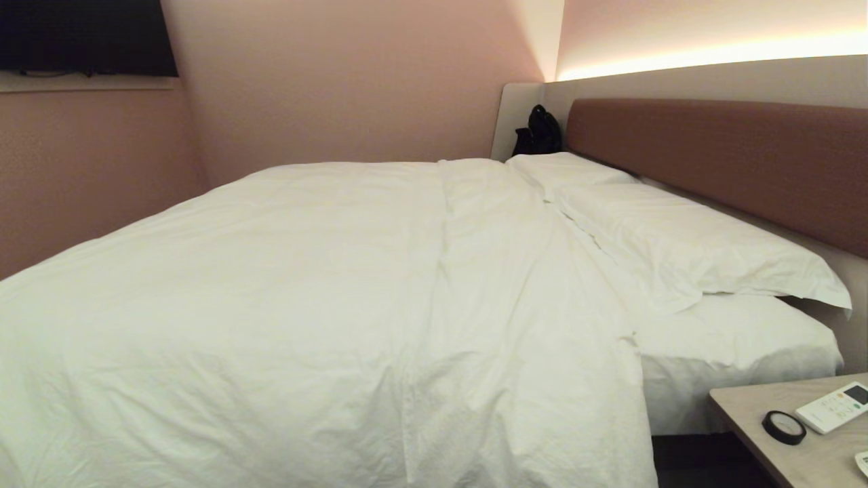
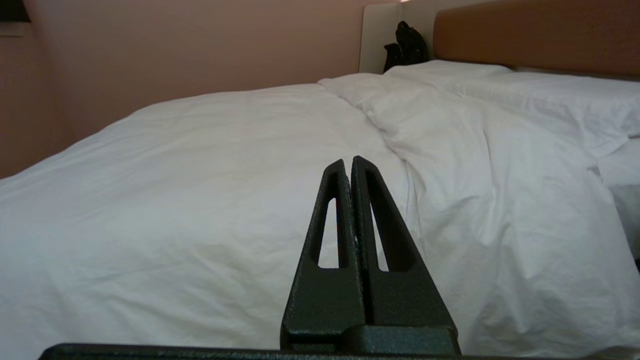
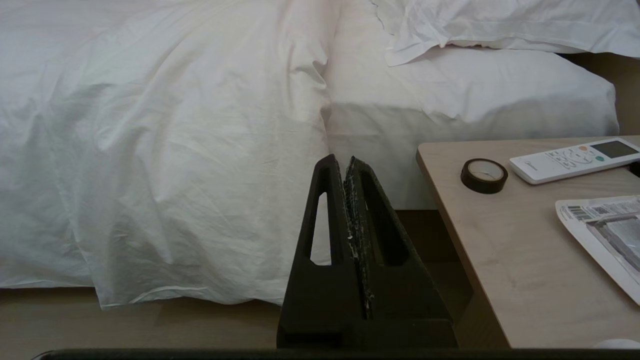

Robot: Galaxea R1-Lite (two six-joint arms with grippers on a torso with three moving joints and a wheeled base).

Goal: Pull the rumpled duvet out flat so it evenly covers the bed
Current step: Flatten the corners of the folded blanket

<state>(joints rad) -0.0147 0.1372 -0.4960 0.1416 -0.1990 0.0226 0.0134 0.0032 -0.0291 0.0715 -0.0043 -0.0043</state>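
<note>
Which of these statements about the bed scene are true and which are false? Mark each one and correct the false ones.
1. The duvet hangs over the near side of the bed. True.
2. The left gripper holds a fold of the duvet. False: it is shut on nothing, with the duvet behind it.
3. A roll of black tape lies on the bedside table beside a white remote control. True.
4. The pillows lie at the foot of the bed. False: they lie along the brown headboard.
5. The right gripper is open. False: its jaws are shut.
</note>
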